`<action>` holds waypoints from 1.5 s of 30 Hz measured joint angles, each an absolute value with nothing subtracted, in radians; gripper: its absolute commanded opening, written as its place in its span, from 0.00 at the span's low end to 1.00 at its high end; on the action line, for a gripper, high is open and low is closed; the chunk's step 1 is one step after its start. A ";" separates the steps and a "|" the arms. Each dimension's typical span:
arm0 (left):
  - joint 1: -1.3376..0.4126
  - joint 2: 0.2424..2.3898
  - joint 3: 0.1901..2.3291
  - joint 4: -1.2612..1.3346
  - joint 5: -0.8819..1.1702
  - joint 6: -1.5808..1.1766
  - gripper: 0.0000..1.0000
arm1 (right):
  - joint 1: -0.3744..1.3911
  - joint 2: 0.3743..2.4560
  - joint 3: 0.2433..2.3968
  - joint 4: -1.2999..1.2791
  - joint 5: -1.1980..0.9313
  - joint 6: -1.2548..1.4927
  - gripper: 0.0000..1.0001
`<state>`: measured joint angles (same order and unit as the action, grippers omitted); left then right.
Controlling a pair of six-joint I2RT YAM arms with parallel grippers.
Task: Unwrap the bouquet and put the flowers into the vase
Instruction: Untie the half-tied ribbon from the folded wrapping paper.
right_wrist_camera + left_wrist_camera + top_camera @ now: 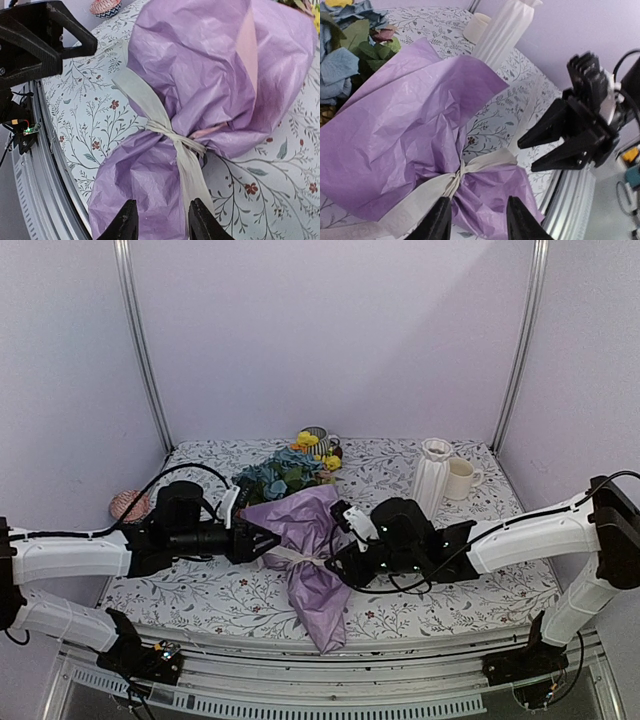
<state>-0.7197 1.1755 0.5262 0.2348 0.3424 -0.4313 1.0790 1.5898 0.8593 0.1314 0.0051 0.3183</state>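
One wide surface [480,590] with a pattern of small twigs carries everything I see, and over it my left arm [70,552] and right arm [530,535] reach inward from the two sides toward each other. Between them lies the bouquet [305,540], near the middle of the surface. It is wrapped in crinkled lilac paper [410,130], with the narrow tail of the paper toward the near edge and the wide mouth toward the back. From that mouth the flowers [280,472] come out, blue and green with some yellow heads, and they lie flat on the surface. The vase [432,478], white and ribbed, stands upright at the back right, well apart from the bouquet. A cream mug [460,480] stands just beside it on its right. A striped cup [318,437] stands behind the flower heads, and a small pink object [128,505] sits at the left edge; what it is I cannot tell. The left tool [479,202] hangs over the waist of the bouquet with its jaws partly apart, and I see nothing pinched between them. The right tool [527,155] points at the same place from the other side, also partly apart and holding nothing. The cream ribbon [150,107] is knotted around the waist, and its loose ends lie flat toward each tool.
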 measured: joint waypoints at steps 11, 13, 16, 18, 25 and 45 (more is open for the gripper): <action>-0.799 1.296 0.563 0.155 0.271 -0.365 0.28 | 1.059 1.743 1.008 0.158 -0.024 0.218 0.34; -0.801 1.313 0.563 0.151 0.260 -0.367 0.29 | 1.037 1.768 1.021 0.165 -0.060 0.217 0.34; -0.802 1.317 0.563 0.153 0.243 -0.368 0.29 | 1.002 1.797 1.028 0.179 -0.102 0.218 0.34; -0.802 1.317 0.563 0.155 0.236 -0.368 0.29 | 0.986 1.814 1.036 0.181 -0.123 0.218 0.34; -0.802 1.333 0.564 0.160 0.226 -0.368 0.28 | 0.958 1.894 1.080 0.190 -0.204 0.218 0.34; -0.828 1.458 0.632 0.136 0.172 -0.321 0.33 | 0.955 1.909 1.078 0.189 -0.324 0.228 0.10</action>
<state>-0.8276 1.4582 0.6319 0.1360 0.1719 -0.3214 0.9554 1.9091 1.0782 0.1894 -0.3244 0.2283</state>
